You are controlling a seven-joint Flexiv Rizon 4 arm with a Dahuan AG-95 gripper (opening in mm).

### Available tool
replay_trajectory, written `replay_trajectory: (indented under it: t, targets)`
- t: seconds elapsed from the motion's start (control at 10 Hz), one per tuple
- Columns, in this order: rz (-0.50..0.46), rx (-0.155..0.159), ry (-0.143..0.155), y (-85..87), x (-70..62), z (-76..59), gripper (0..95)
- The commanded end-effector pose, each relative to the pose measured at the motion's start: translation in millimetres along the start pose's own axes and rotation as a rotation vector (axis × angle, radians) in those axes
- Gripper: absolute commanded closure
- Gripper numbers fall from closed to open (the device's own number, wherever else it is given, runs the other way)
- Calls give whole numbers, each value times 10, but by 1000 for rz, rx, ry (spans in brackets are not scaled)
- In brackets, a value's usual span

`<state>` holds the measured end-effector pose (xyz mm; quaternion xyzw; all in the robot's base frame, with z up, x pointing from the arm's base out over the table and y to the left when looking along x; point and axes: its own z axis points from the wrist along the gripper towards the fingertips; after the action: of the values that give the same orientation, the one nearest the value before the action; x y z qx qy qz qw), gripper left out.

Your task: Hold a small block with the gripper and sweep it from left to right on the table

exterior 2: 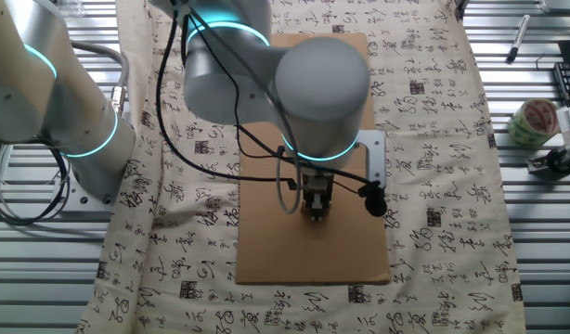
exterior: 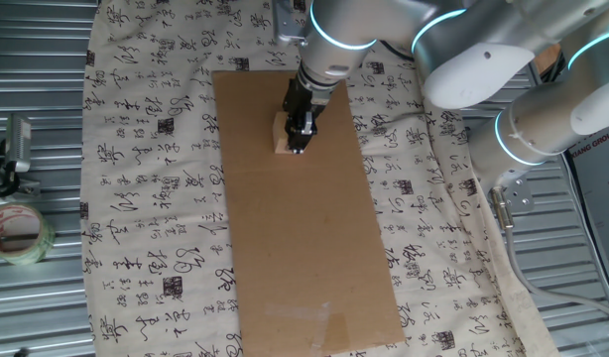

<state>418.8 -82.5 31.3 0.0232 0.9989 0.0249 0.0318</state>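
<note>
So here's what your sweep depends on: the small block [exterior: 283, 135] sits right at the gripper [exterior: 300, 145], not off to any side of it. In the one fixed view the black fingers come straight down over the cube, and the pale wood pokes out on the side of the fingers towards the cardboard's near long edge. You don't need to reach anywhere, since the tool is already on the block.

The block rests on the brown cardboard sheet [exterior: 304, 238], near one of its short ends and roughly midway across its width. The cardboard's long axis runs away from the block, with a long bare stretch of it beyond. It lies on the table [exterior: 146, 198], on the cloth with the calligraphy print.

Grip state: the fingers look drawn in narrow around the cube, so I'd guess they're clamped on it. I honestly can't confirm contact on both sides, though. In the other fixed view the arm's wrist hides most of the gripper [exterior 2: 317, 214], and I can't pick the block out there at all.

The block itself is a small light tan wooden cube, clearly paler than the cardboard. It looks flat on the sheet, not tipped.
</note>
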Motion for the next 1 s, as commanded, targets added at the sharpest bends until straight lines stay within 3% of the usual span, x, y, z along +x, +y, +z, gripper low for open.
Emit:
replay_trajectory:
  t: [0.1,0.6,1.0]
  targets:
    - [0,-6,5,42,-10,13,950]
    - [-2,-17,-3,73,-10,8,950]
    - [-5,-13,12,85,-12,12,950]
